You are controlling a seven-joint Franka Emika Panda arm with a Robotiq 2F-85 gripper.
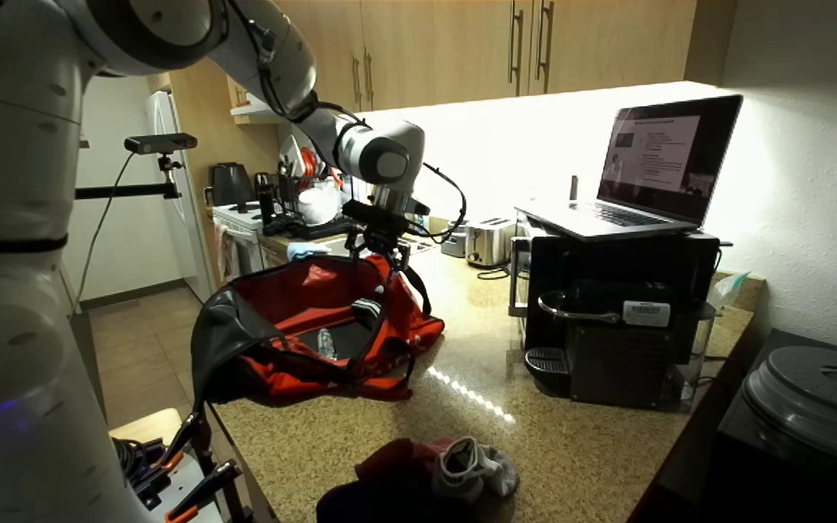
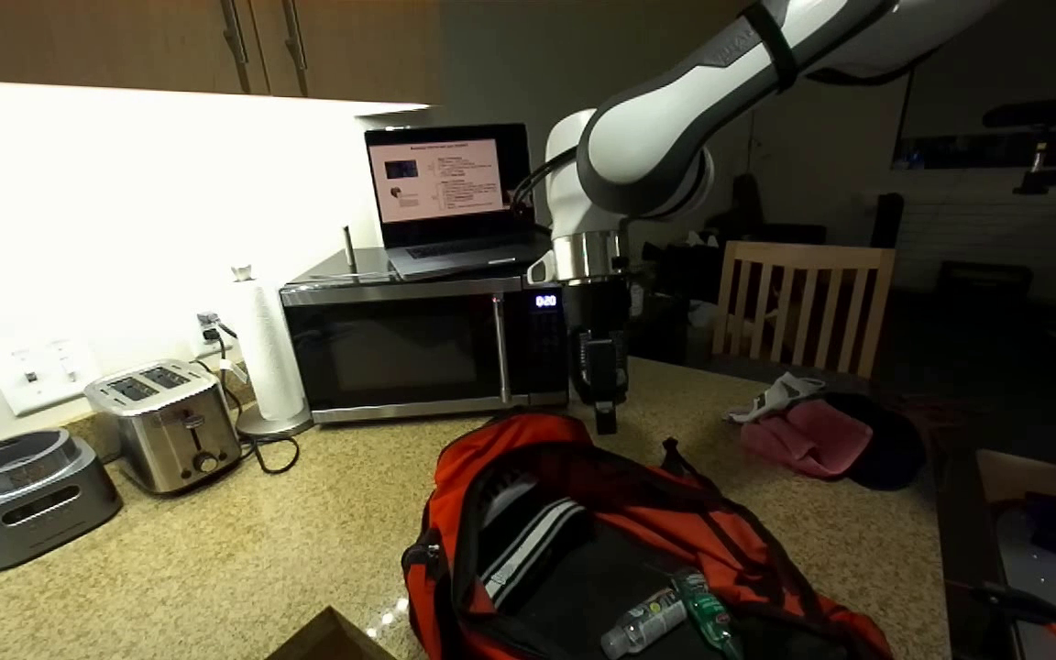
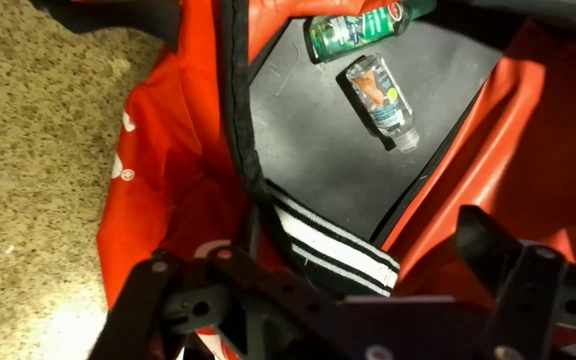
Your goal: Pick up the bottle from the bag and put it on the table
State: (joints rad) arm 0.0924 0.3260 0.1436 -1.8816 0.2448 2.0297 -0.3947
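Hanging over one end of the red bag (image 3: 163, 125), my gripper (image 1: 376, 250) is released and holds nothing, its fingers (image 3: 488, 250) spread wide apart. I cannot tell whether a fingertip brushes the bag's rim, which lies close beneath. Beyond my fingers in the wrist view, the clear bottle (image 3: 383, 102) lies on its side on the bag's dark floor, well apart from my gripper; the green bottle (image 3: 358, 32) lies just beside it, its cap end cut off by the top of that view. Between the bottles and my gripper sits a black-and-white striped item (image 3: 338, 245), partly covered by the bag's trim and by my gripper, so I cannot make out what it is. In an exterior view that takes in the front of the microwave (image 2: 400, 357), my gripper shows edge-on, one finger masking the other, and the green bottle runs out of the lower edge. In an exterior view with the coffee machine (image 1: 615, 356) off to the side of my gripper, the bag's wall hides much of its inside; I make out a single small bottle (image 1: 326, 345) below me and cannot be sure which. Both exterior views show the speckled counter (image 2: 326, 522) under the bag and a laptop (image 1: 669, 163) standing higher than my fingertips.
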